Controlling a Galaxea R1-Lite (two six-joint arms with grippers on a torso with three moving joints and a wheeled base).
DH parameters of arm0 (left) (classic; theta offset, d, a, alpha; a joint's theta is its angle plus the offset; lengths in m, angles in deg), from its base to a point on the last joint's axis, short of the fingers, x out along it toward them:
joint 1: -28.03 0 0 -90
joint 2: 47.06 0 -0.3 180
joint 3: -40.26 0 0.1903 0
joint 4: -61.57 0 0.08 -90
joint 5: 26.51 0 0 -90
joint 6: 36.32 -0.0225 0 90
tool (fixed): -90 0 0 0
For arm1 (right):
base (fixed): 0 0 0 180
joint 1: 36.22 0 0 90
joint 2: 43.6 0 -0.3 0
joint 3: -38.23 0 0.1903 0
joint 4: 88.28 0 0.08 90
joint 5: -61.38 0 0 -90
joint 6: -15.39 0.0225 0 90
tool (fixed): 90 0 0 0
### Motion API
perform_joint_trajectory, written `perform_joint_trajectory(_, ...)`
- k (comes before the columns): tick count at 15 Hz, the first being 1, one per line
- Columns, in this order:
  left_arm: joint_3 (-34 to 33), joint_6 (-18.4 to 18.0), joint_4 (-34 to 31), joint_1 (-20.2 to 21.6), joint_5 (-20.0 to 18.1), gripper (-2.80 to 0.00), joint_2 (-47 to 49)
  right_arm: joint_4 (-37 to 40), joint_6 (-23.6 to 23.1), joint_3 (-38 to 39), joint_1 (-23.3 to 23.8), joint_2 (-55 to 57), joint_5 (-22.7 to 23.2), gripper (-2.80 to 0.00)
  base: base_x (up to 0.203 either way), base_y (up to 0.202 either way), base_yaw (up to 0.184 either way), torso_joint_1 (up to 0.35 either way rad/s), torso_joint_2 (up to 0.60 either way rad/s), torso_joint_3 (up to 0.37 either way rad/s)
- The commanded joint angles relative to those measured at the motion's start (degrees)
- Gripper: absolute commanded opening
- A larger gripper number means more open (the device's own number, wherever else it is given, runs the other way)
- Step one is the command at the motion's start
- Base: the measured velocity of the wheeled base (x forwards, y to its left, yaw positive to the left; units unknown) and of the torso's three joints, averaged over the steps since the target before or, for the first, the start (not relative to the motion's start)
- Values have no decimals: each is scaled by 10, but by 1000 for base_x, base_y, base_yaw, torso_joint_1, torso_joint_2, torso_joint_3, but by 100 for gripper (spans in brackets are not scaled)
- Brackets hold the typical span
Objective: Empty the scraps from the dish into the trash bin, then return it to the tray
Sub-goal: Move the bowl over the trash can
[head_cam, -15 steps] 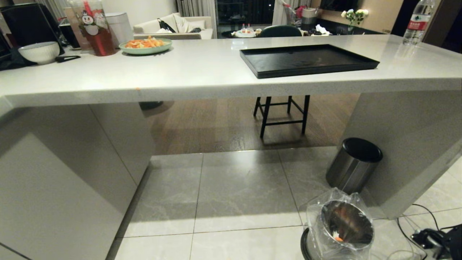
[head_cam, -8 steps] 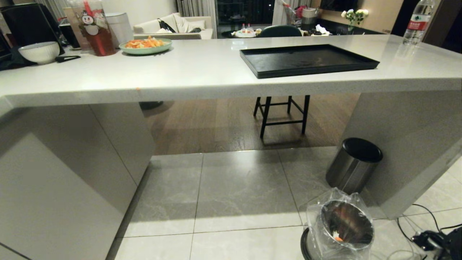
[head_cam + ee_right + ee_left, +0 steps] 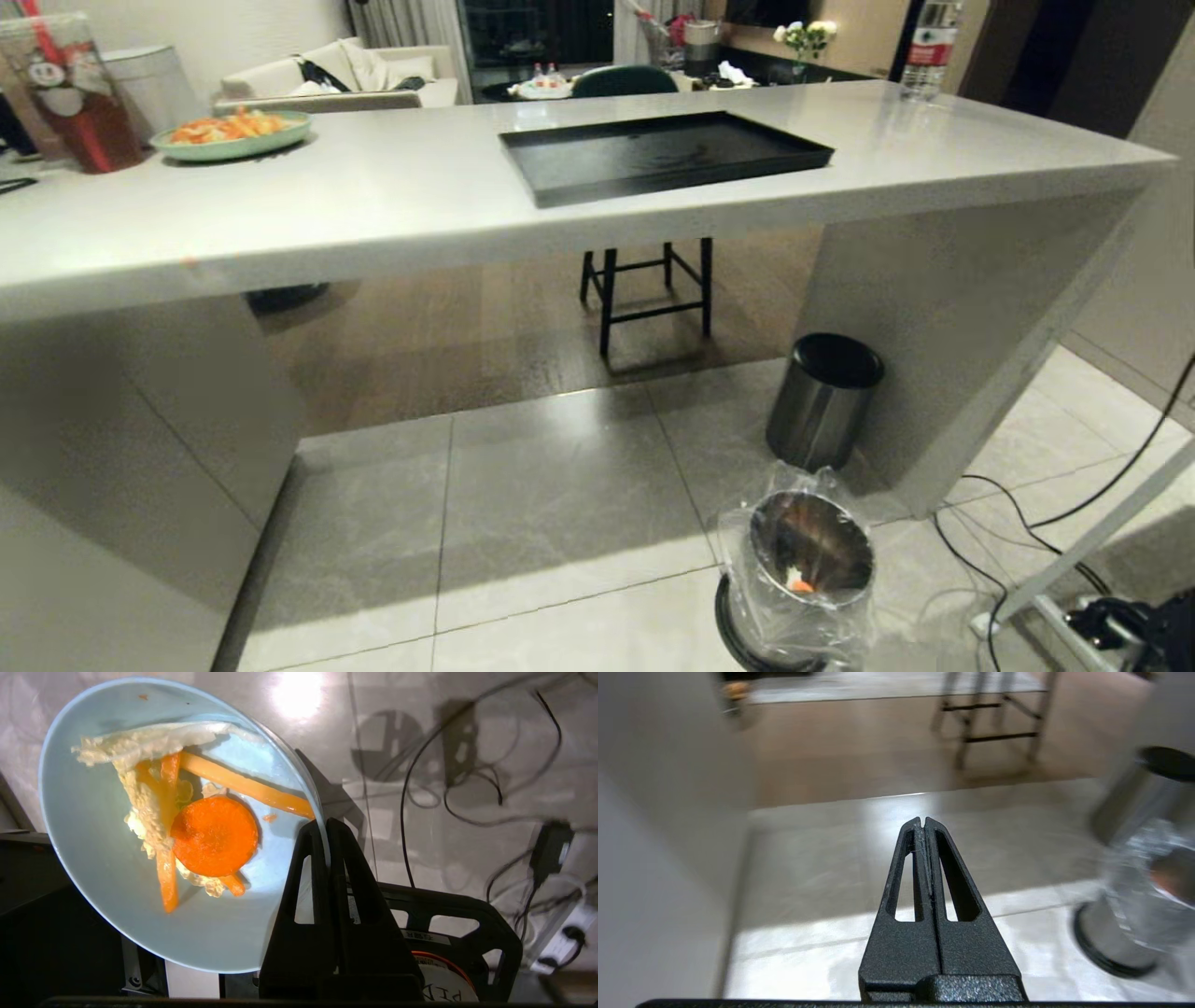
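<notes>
The desk fills the upper half of the head view, and the black tray lies on it at about one o'clock from the picture's middle, with nothing standing in it. On the floor, at roughly five o'clock, stands the trash bin, a shiny metal pot with a crinkly clear bag over its rim and a scrap of orange showing inside. Just beyond it, toward one o'clock, is a steel bin with a black lid.

The bowl appears only in the right wrist view. The right end effector is clamped on its rim, one finger inside and one outside the thin wall. The bowl looks light, stiff and smooth, probably plastic, so a pinch on the rim is the natural hold, though it may swivel or slip there when tipped.

The scraps, a carrot disc, orange sticks and pale leafy strips, lie in the bowl's hollow. They look damp and soft, so some may cling and need a steep tilt.

The left end effector points at the bare floor, fingers pressed together and holding nothing.
</notes>
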Motion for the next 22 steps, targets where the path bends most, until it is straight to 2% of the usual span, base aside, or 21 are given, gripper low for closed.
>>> perform_joint_trajectory(1,0,0,0,0,0,-280,1,1,1,0,0,-1,0,-280,2,9,-172,4,7,-1)
perform_joint_trajectory(11,0,0,0,0,0,-280,1,0,2,0,0,0,1,-280,2,9,-159,3,1,2)
perform_joint_trajectory(22,0,0,0,0,0,-280,1,0,-1,1,1,1,0,-280,0,0,0,0,0,0)
